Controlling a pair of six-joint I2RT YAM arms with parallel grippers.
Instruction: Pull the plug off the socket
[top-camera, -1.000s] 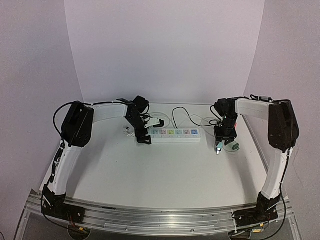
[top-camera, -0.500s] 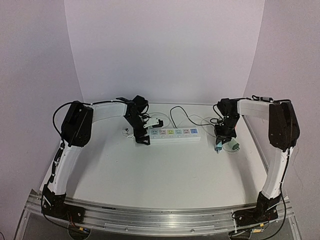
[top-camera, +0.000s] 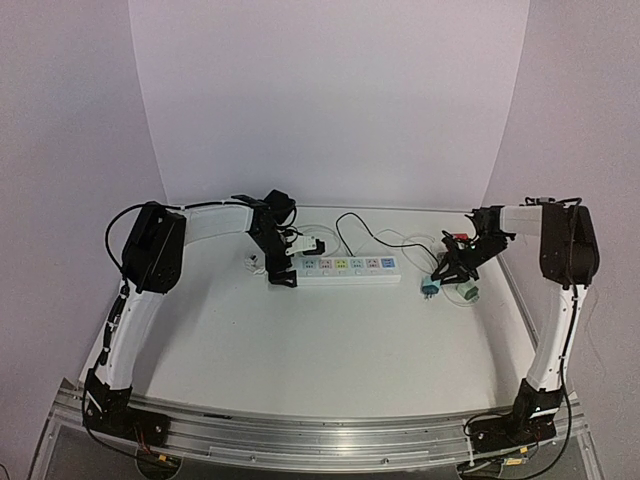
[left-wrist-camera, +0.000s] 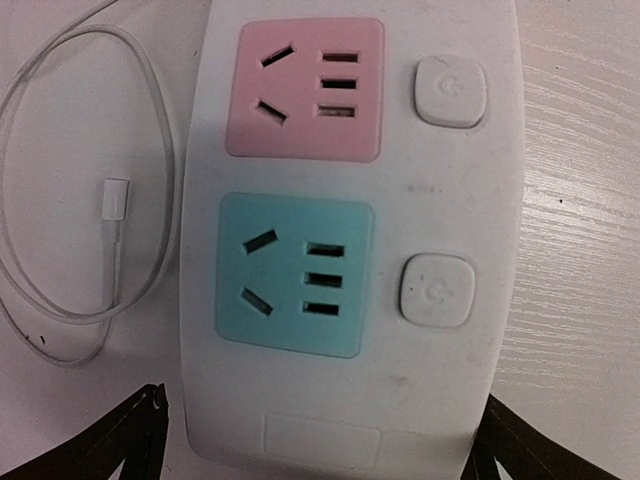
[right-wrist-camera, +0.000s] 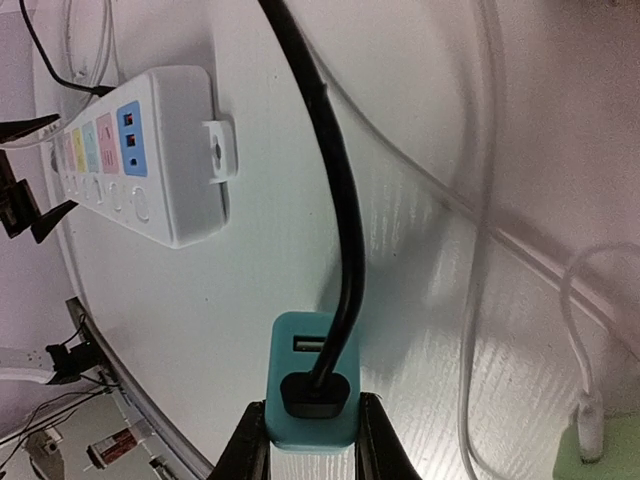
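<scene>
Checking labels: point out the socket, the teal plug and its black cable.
socket (top-camera: 350, 268), top external view, strip's middle
teal plug (right-wrist-camera: 285, 365), right wrist view, teal face
black cable (right-wrist-camera: 348, 200), right wrist view, mid-run

Lab: white backdrop (top-camera: 330, 100); rail-mounted arms (top-camera: 320, 435).

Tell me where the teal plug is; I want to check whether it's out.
Top view, right side: the plug is held in the right gripper, just past the socket's right end and apart from it.
</scene>
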